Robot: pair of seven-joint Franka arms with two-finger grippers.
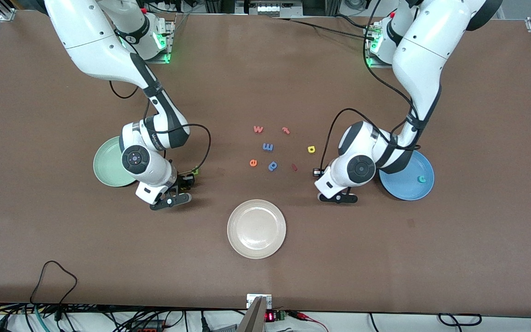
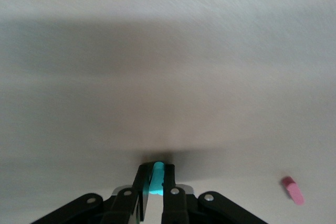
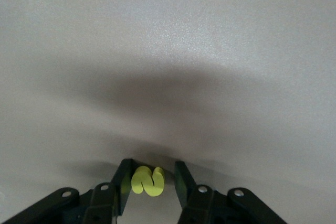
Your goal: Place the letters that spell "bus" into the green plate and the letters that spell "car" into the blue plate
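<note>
With the left end effector point(image 2: 153, 184) clamped on the teal letter point(image 2: 156, 177) and the right end effector point(image 3: 152, 182) straddling, not yet pinching, the yellow s point(image 3: 147, 180), close fully, then lift vertically off the bench point(image 1: 385, 258).

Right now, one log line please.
left gripper: shut on teal letter | right gripper: open around yellow s | blue plate: teal c inside

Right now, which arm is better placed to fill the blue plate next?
Left: the left claw grips a teal letter beside the blue plate; the right claw is by the green plate.
</note>
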